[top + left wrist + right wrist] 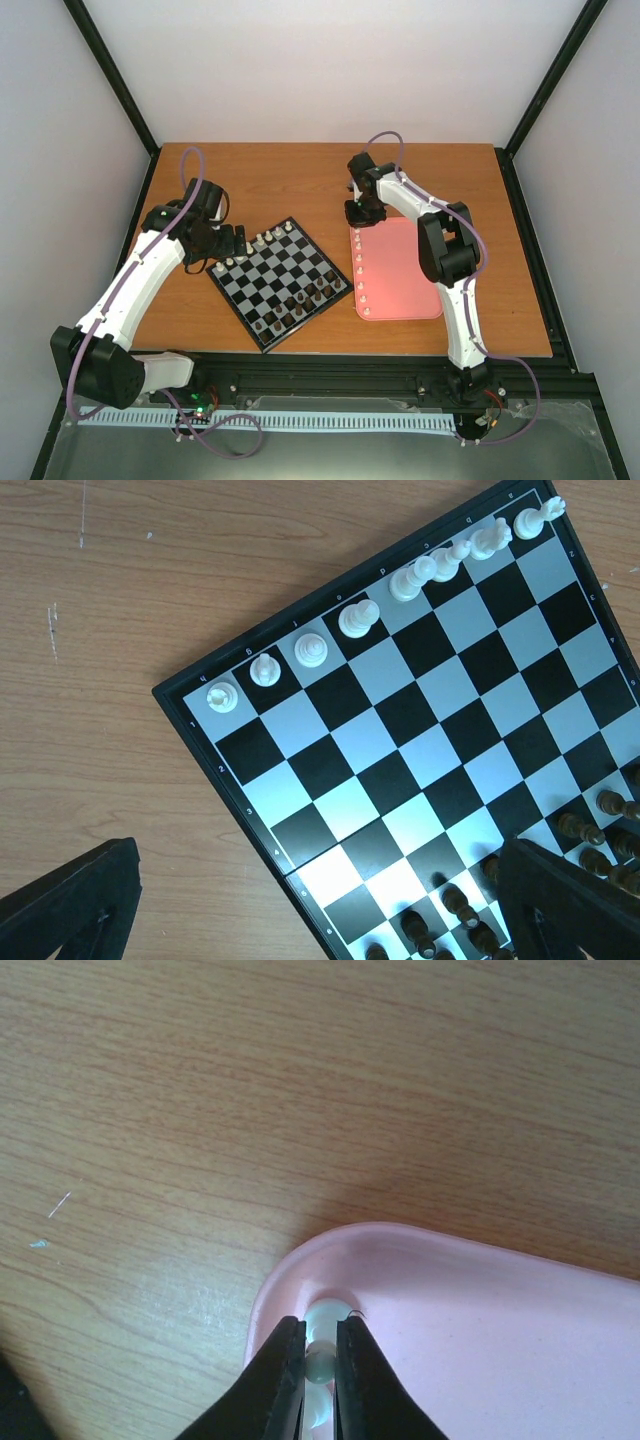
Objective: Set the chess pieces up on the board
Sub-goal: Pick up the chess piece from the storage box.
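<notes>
the tiny cream-white chess pieces point(358, 618) are split in two lots. one row of them stands along the far-left edge of the square glossy black-and-silver chessboard point(283, 282). the rest wait in a line point(358, 262) on a pink rounded plastic tray point(400, 270) just off the board's right corner, along the tray side nearest the board. the little dark brown chess pieces point(295, 305) fill the board's opposite edge.

step in hand looks like a pickup. the right gripper point(320, 1328) has its jaws pinched shut on the end piece point(319, 1362), the one in the tray's far corner on the board side. can't tell if it's off the tray floor yet.

the left gripper point(235, 243) hangs over the board's left corner, above the brown wooden worktop point(250, 170), jaws wide open and holding nothing.

my guess for the next move: lift straight up so the neighbours don't get knocked, carry it across to the board, and set it down on a free square in front of the white row. it's a tiny thing, so go gently.
</notes>
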You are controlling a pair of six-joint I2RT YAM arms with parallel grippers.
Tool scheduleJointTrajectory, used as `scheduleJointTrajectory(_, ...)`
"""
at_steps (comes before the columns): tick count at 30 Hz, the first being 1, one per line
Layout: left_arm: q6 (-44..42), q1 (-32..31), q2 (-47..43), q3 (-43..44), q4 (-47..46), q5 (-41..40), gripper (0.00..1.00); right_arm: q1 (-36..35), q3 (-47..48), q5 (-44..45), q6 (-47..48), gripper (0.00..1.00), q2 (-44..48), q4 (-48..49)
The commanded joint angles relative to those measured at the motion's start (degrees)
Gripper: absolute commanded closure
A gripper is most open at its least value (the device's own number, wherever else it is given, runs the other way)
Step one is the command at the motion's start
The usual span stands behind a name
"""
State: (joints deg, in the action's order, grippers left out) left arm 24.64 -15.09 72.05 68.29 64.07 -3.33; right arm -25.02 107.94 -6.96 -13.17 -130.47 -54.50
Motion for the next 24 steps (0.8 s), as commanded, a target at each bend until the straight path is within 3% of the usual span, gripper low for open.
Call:
scheduleJointTrajectory(1, -1.0, 0.5, -0.7, 0.3, -0.7, 0.3, 0.01, -0.8, 0.0, 0.6, -0.3, 0.92, 1.1, -0.6)
scheduleJointTrajectory(4, -1.2, 0.5, -1.1, 0.1, -0.6, 0.2, 0.01, -0.9, -0.4, 0.5, -0.4, 0.97, 1.5, -0.7)
scheduleJointTrajectory(13, -1.5, 0.5, -1.6, -0.3, -0.5, 0.7, 0.01, -3.6, 4.3, 2.2, -1.1, 0.97, 6.3, -1.9)
scheduleJointTrajectory(24, -1.5, 5.1, -3.1, -3.8, -0.6, 2.7, 0.00, -14.0, 16.4, 2.8, -1.9, 0.97, 0.0, -5.2)
